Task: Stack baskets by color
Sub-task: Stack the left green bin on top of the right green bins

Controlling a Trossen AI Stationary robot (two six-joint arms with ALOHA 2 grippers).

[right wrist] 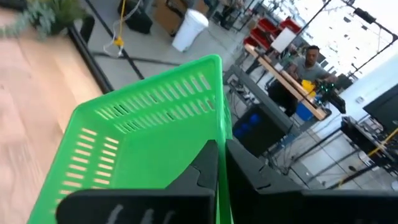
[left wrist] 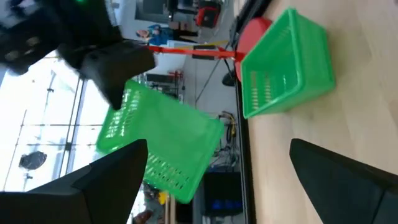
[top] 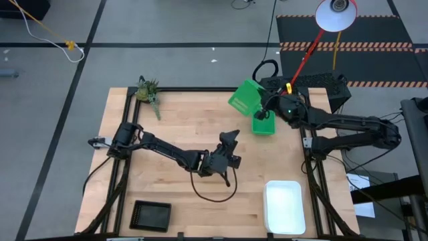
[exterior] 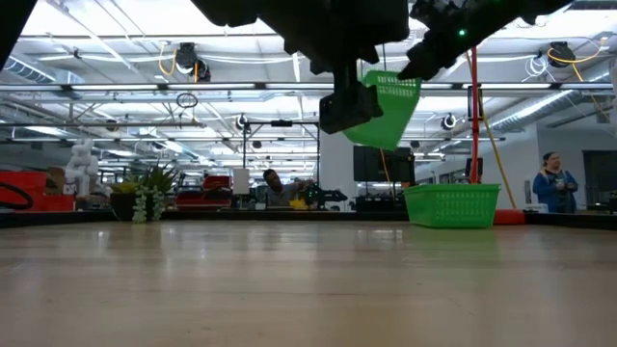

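Note:
My right gripper [top: 266, 106] is shut on a green basket [top: 246, 97] and holds it in the air at the table's far right; the low view shows that basket [exterior: 390, 108] tilted, high above the wood. A second green basket [top: 263, 124] stands on its bottom on the table just beside it, toward the near side. A white basket [top: 284, 207] lies near the right front corner and a black basket [top: 152, 214] near the left front. My left gripper [top: 231, 139] stands open over the table's middle, pointing at the green baskets, with nothing between its fingers [left wrist: 118, 171]. My right gripper pinches one side wall of the lifted green basket at its rim [right wrist: 219, 106], one finger inside the basket and one outside. The fingers come roughly level from the table's right side. The basket is lifted clear of the table and tilted steeply.
A small plant [top: 148, 91] stands at the far left corner. A red lamp [top: 334, 15] leans over the far right. A black cable loop [top: 215, 191] hangs under the left arm. People sit and stand in the room beyond [exterior: 554, 183]. Bare wood lies between the white and black baskets.

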